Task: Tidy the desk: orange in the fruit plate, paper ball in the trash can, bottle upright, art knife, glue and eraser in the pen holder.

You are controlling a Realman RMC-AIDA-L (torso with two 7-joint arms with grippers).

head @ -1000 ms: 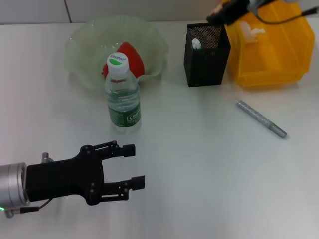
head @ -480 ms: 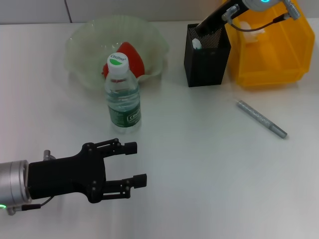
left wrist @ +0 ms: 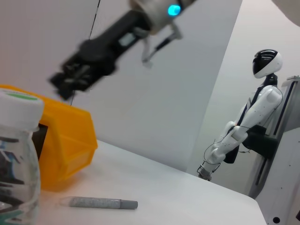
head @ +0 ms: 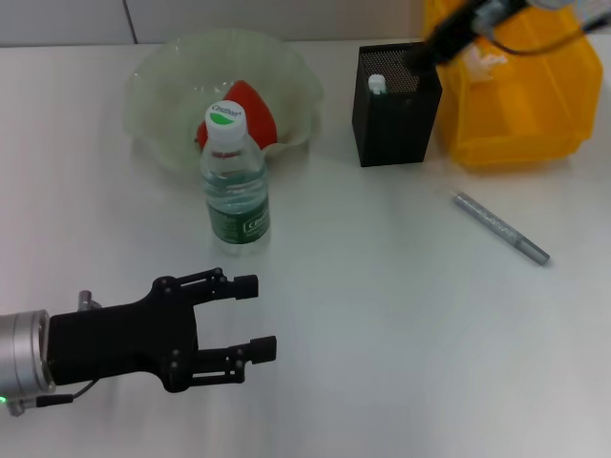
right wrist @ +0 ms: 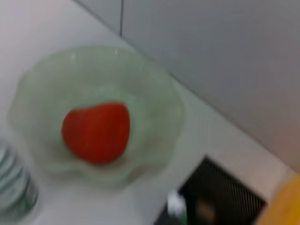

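The orange [head: 250, 111] lies in the green glass fruit plate [head: 162, 86] at the back left; both also show in the right wrist view, orange [right wrist: 96, 132] and plate [right wrist: 154, 93]. The water bottle [head: 234, 181] stands upright in front of the plate. The black mesh pen holder [head: 396, 114] holds a white-capped glue stick [head: 376, 84]. The grey art knife [head: 499, 227] lies on the table to the right. A white paper ball [head: 487, 62] lies in the yellow trash can [head: 520, 105]. My left gripper [head: 258, 316] is open and empty, low at the front left. My right gripper [head: 441, 40] hovers, blurred, above the pen holder's far right corner.
The left wrist view shows the bottle [left wrist: 14, 159] close by, the yellow can [left wrist: 68, 145], the art knife [left wrist: 101, 203] and my right gripper [left wrist: 75, 77] above. A white humanoid figure [left wrist: 248, 126] stands beyond the table.
My right gripper reached left over the pen holder half a second ago and has drawn back to the right. My left gripper has hardly moved.
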